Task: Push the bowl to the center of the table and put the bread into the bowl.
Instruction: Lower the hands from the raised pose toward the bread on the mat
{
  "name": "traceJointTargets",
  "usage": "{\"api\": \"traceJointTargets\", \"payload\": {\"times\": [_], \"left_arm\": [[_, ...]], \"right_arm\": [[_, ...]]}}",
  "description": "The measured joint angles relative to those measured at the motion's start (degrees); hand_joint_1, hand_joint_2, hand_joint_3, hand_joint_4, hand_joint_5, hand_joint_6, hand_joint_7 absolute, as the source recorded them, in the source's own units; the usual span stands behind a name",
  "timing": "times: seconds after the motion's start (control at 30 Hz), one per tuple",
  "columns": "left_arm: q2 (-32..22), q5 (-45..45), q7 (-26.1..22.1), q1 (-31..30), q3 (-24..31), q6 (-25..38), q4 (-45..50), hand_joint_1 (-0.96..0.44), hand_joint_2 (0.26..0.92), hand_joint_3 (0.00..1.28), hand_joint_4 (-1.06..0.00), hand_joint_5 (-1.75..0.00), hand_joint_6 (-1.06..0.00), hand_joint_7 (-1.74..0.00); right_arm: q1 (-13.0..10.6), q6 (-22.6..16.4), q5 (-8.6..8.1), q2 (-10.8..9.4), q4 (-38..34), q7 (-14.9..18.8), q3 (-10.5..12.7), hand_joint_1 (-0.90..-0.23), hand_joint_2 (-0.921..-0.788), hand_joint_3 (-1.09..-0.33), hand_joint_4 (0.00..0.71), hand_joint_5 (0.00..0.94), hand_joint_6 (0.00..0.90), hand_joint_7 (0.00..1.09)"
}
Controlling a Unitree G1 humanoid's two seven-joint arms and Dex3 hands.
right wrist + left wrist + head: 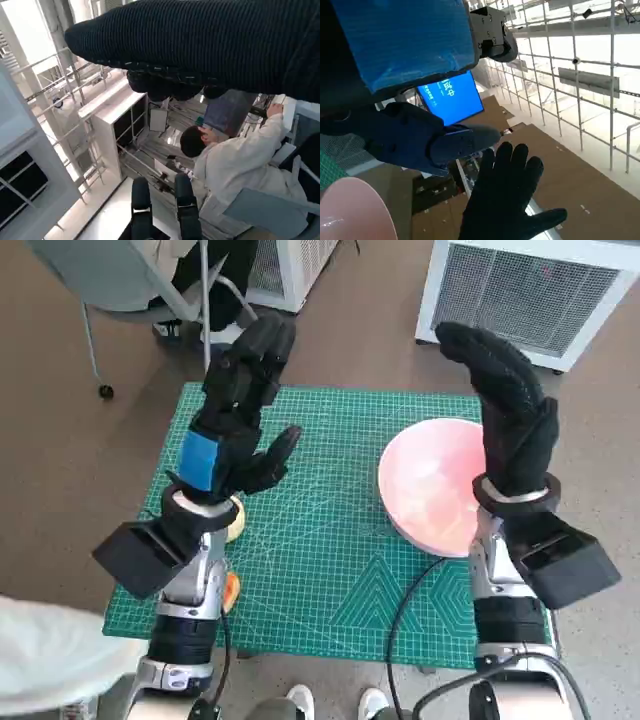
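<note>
Step in hand: judged as the push; the pink bowl (432,485) sat on the right part of the green cutting mat (330,570), off the middle, with nothing in it.
Right hand: the right hand (510,415) was raised above the bowl's far right rim, fingers spread, holding nothing, not touching the bowl.
Left hand: the left hand (240,410) was lifted over the mat's left part, fingers spread and empty (its blue tape faced the head camera).
Bread: the bread (236,520) lay at the mat's left side, mostly hidden beneath the left wrist.
Doing it well: the right hand would best drop beside the bowl's outer wall and press low and flat toward the middle, so the bowl slid rather than tipped.
Edges: the bowl's right rim was close to the mat's right edge; the bread was near the left edge.
Open room: bare mat lay between bowl and bread, enough for the slide.
</note>
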State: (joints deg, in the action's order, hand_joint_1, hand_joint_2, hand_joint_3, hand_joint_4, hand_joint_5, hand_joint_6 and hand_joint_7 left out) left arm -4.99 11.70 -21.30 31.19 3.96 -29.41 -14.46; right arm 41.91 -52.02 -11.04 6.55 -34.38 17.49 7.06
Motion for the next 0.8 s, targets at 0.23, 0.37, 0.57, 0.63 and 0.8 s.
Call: {"api": "traceJointTargets", "payload": {"times": [0.23,0.37,0.57,0.63,0.8], "left_arm": [[-0.51,-0.11,0.02,0.00,0.01,0.03,0.02,-0.34,0.921,0.48,-0.15,-0.01,0.00,-0.50],[-0.80,-0.18,0.07,0.00,0.00,0.11,0.05,-0.33,0.921,0.48,-0.15,-0.01,0.00,-0.50],[-1.15,-0.25,0.15,-0.01,0.00,0.12,0.05,-0.33,0.921,0.48,-0.15,-0.01,0.00,-0.50],[-1.17,-0.31,0.18,-0.01,0.00,0.13,0.05,-0.33,0.921,0.48,-0.15,-0.01,0.00,-0.50],[-1.17,-0.43,0.30,-0.02,-0.06,0.26,0.14,-0.33,0.921,0.48,-0.15,-0.01,0.00,-0.50]], "right_arm": [[-0.03,-0.39,0.13,0.00,-0.33,-0.03,-0.01,-0.617,-0.921,-0.731,0.389,0.000,0.190,0.42],[-0.13,-0.57,0.19,0.00,-0.35,-0.04,-0.01,-0.617,-0.921,-0.732,0.387,0.000,0.191,0.41],[-0.26,-0.89,0.41,0.00,-0.38,-0.25,-0.02,-0.615,-0.921,-0.736,0.386,0.000,0.196,0.42],[-0.27,-0.89,0.62,0.00,-0.43,-0.31,-0.02,-0.613,-0.921,-0.737,0.386,0.000,0.198,0.42],[-0.33,-0.89,0.88,0.00,-0.49,-0.42,-0.02,-0.610,-0.921,-0.741,0.386,0.000,0.199,0.42]]}}
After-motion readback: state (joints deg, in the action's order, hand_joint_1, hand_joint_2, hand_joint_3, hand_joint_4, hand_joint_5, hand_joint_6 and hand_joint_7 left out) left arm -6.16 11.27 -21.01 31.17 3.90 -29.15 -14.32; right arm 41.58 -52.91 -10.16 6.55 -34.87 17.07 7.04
